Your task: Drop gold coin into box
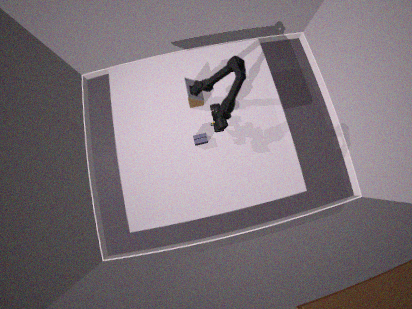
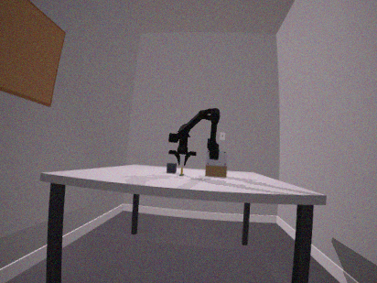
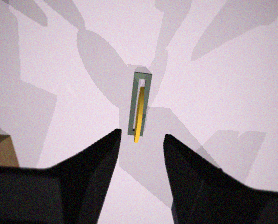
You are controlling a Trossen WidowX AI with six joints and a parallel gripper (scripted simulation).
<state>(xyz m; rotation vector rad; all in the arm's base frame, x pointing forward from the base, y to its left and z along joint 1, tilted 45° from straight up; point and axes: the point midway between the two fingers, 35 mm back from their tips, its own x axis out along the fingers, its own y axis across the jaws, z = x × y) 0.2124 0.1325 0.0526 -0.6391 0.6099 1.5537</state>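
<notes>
The black arm bends over the white desk (image 2: 137, 175) with its hand (image 3: 141, 137) pointing straight down above the coin (image 3: 141, 112). The hand is released, its two dark fingers parted with nothing between them. Through the gap I see the thin gold coin standing on edge in its dark-green holder (image 3: 133, 102), which sits flat on the desk below the fingertips, apart from them. The grey box (image 1: 200, 139) rests on the desk near the holder, a little to one side of the hand. A tan block (image 2: 216, 169) sits at the arm's foot, well apart from the box.
</notes>
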